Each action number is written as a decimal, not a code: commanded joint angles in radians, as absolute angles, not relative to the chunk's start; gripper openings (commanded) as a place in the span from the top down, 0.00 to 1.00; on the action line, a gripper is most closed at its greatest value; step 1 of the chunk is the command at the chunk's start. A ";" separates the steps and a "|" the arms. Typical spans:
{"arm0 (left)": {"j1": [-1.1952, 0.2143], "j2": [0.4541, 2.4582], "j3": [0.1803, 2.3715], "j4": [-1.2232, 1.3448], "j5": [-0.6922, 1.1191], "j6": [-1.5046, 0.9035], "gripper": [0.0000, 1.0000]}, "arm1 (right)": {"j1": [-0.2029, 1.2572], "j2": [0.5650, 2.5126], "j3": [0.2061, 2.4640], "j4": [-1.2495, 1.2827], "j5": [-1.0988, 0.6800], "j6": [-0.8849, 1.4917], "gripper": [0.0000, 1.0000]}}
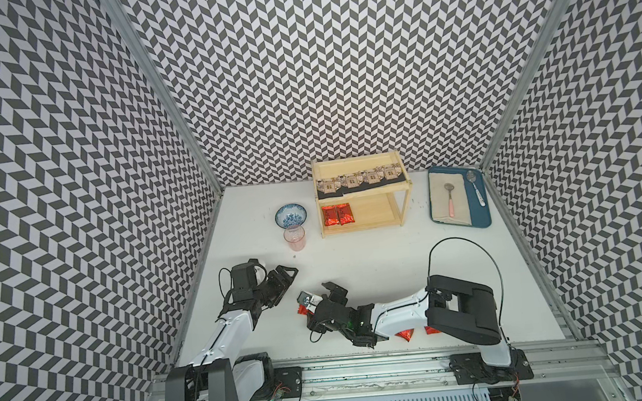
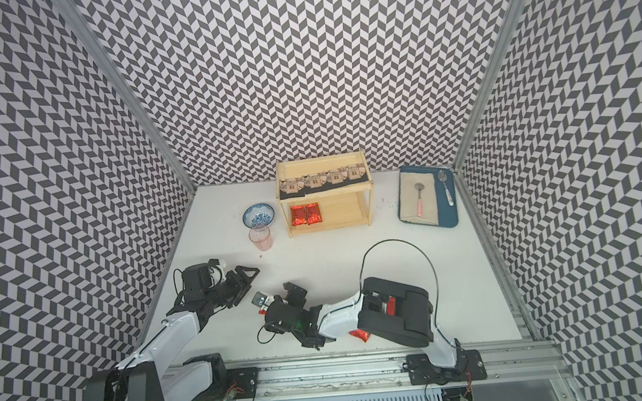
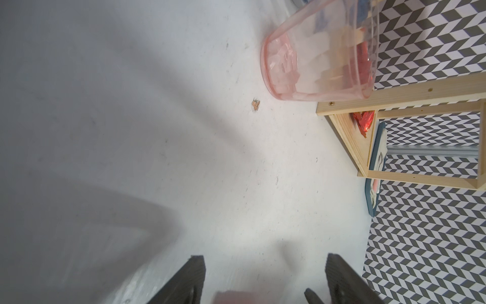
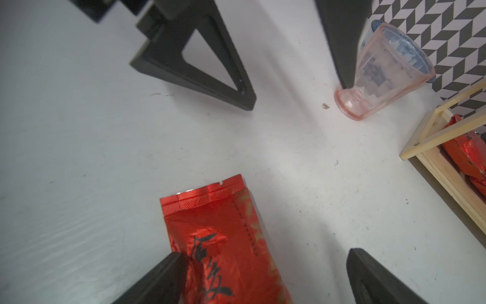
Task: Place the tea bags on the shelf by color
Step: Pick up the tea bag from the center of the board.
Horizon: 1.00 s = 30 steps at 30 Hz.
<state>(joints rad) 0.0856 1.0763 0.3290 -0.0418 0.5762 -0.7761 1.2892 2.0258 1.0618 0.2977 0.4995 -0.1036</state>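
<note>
Right gripper [image 4: 265, 254] has its jaws gaping wide, with a red tea bag [image 4: 218, 237] lying flat between them. Left gripper [image 3: 264, 258] is spread and empty. Judged a pickup: lower, close, then carry to the shelf [image 1: 375, 215] at one o'clock, onto the lower tier beside two shelved red bags [image 1: 337, 215].

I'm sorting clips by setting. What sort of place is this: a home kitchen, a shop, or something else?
Probably a robot test cell, not a kitchen: black-and-white chevron-patterned walls box in a white tabletop, and two white-and-black robot arms are mounted on an aluminium rail.
</note>
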 commanded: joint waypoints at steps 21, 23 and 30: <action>-0.072 1.185 0.244 0.156 0.567 -0.766 0.50 | 1.082 1.615 0.818 0.272 0.086 0.313 0.07; -0.072 1.191 0.240 0.160 0.560 -0.764 0.50 | 1.026 1.633 0.821 0.248 -0.014 0.404 0.09; -0.075 1.179 0.221 0.156 0.560 -0.763 0.63 | 0.926 1.674 0.816 0.277 -0.299 0.534 0.12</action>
